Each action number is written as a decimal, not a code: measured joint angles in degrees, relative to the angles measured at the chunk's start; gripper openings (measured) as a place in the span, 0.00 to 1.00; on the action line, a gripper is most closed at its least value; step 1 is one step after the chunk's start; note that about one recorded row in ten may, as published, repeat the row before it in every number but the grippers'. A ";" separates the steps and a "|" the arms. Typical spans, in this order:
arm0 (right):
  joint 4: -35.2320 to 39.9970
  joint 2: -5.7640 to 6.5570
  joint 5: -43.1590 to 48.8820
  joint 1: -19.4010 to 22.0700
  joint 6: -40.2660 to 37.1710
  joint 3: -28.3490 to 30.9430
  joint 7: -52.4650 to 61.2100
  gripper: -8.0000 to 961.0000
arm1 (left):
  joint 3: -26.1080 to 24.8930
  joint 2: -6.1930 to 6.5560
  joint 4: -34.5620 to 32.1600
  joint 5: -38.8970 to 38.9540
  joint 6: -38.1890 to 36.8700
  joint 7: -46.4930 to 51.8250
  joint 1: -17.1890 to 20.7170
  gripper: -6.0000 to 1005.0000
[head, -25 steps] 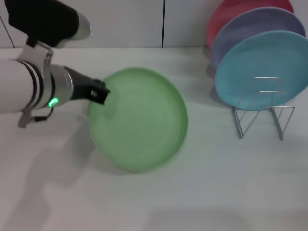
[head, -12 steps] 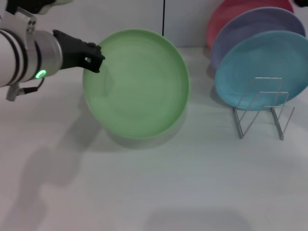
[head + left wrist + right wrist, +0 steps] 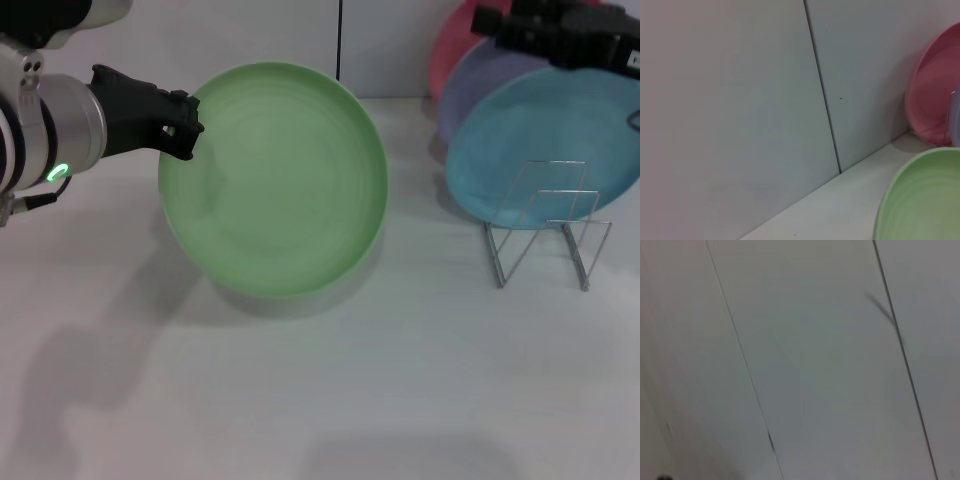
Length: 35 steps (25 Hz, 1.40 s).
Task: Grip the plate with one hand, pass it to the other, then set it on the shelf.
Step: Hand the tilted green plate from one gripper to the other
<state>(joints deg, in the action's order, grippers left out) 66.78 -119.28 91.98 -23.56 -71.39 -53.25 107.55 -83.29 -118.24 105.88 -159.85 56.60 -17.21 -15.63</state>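
The light green plate [image 3: 275,180] is held up off the table and tilted, its face toward the head camera. My left gripper [image 3: 185,125], black on a white and silver arm with a green light, is shut on the plate's left rim. The plate's edge also shows in the left wrist view [image 3: 925,200]. My right gripper [image 3: 495,22] reaches in from the upper right, above the racked plates and apart from the green plate. The silver wire shelf [image 3: 545,225] stands at the right, its front loops bare.
A light blue plate [image 3: 560,130], a lavender plate [image 3: 490,85] and a pink plate [image 3: 450,40] stand upright in the shelf's rear slots. The pink plate also shows in the left wrist view [image 3: 932,105]. A white wall runs along the back. The right wrist view shows only wall panels.
My left gripper has lifted the green plate up and tilted it more upright. My right gripper has come into view at the upper right.
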 joint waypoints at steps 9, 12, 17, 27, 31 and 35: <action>6.51 0.14 8.49 0.33 -8.86 6.02 7.61 0.87 | 2.37 -0.20 -0.92 0.23 -3.58 0.68 1.37 0.07; 6.93 0.17 9.65 0.56 -11.01 7.62 8.78 0.87 | 2.49 -0.22 -1.20 0.17 -4.03 0.72 1.63 0.07; 9.43 0.26 17.78 -0.48 -12.72 7.42 15.45 0.87 | 2.53 -0.23 -1.21 0.17 -4.19 0.83 1.88 0.08; 12.99 0.54 23.40 -4.22 -14.40 5.25 21.09 0.87 | 2.36 -0.15 -2.72 0.12 -5.53 0.70 1.00 0.08; 13.33 0.60 28.17 -6.99 -14.14 4.59 23.34 0.87 | 3.39 -0.15 -5.22 0.43 -7.54 0.65 1.09 0.09; 13.33 0.51 29.86 -8.04 -13.98 3.59 24.35 0.87 | 3.44 -0.15 -5.82 0.99 -7.97 0.53 0.96 0.09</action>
<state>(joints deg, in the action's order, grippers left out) 80.11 -118.77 121.85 -31.60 -85.38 -49.66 131.90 -79.86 -118.39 100.06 -158.85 48.63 -16.69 -14.67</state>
